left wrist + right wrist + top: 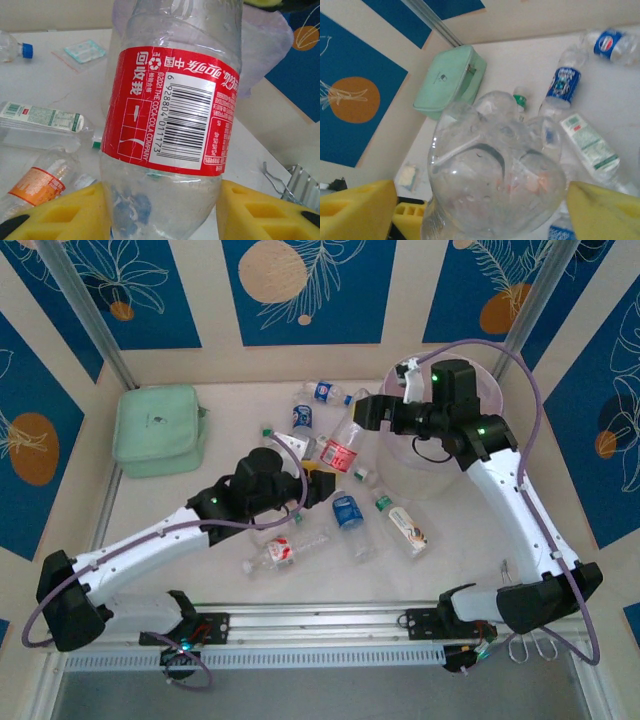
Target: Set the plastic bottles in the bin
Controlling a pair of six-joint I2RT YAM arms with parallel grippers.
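Near the middle of the table, just beside the bin point(405, 470), your left gripper point(322, 480) is clamped on a red-labelled bottle point(340, 452). In the left wrist view its yellow fingers point(65, 212) press on both sides of the clear body below the red label point(170, 120), and the lavender wall of the bin point(267, 45) shows close behind.

Your right gripper point(360, 412) sits at the other end of that same bottle, over the bin's left rim. From the right wrist you look straight at the bottle's lumpy base point(495, 170). The jaws stand wide on either side of it. The finger on the picture's left point(357, 210) is clearly apart from the plastic, and the other is just at its edge, so you have no grip there.

Loose bottles lie on the table:
- two blue-labelled bottles point(303, 415) toward the far edge
- a blue-labelled one point(347, 510) and a white-and-orange-labelled one point(408, 527) nearer the middle
- a second red-labelled one point(280, 555) toward the near edge

A mint-green pouch point(158, 430) lies at the far left corner, well apart from the bottles. A small clear packet point(85, 51) lies flat on the table in the left wrist view.
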